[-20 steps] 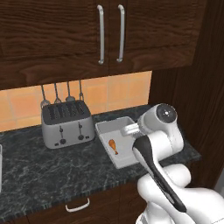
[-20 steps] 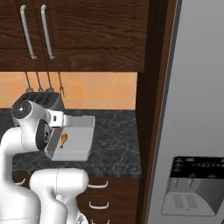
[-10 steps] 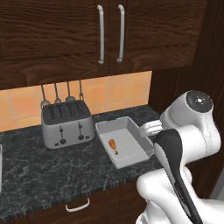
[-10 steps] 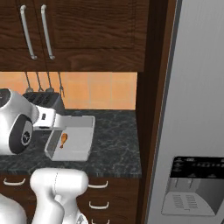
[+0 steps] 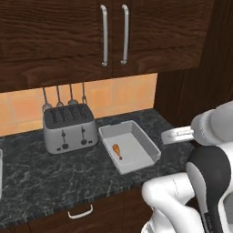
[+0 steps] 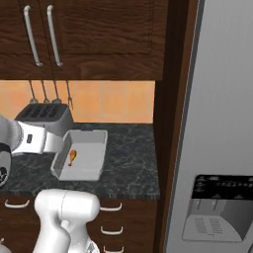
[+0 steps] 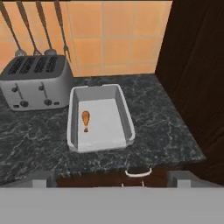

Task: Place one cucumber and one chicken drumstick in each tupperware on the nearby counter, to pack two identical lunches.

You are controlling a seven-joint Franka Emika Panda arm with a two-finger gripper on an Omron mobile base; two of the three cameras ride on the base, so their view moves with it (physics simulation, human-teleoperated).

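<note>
From the left base view, the shallow light grey rectangular tupperware with sloped walls (image 5: 129,147) sits on the black speckled stone bench (image 5: 41,173), just beside the brushed steel four-slot toaster (image 5: 69,128) at its ten o'clock. One small orange-brown chicken drumstick (image 5: 117,150) lies flat on the tub's floor, toward its nine o'clock wall. I judge the tub light and stiff, its smooth rim likely slippery; if it had to move, I would pinch a long wall near the middle. The drumstick looks small, firm and tapered, so I would take it across the thick end, not the thin bone.

Seen from the right base view, the same tub (image 6: 91,141) stands at the bench's middle, with the drumstick (image 6: 72,157) near the wall closest to my white arm. No cucumber lies in it, so by my reading this lunch is half packed.

Looking along my hand, the tub (image 7: 125,116) is at centre and the drumstick (image 7: 85,120) sits at nine o'clock inside it, thick end toward the orange tiled wall. The toaster (image 7: 35,82) is at ten o'clock. My fingers are spread wide and hold nothing.
</note>
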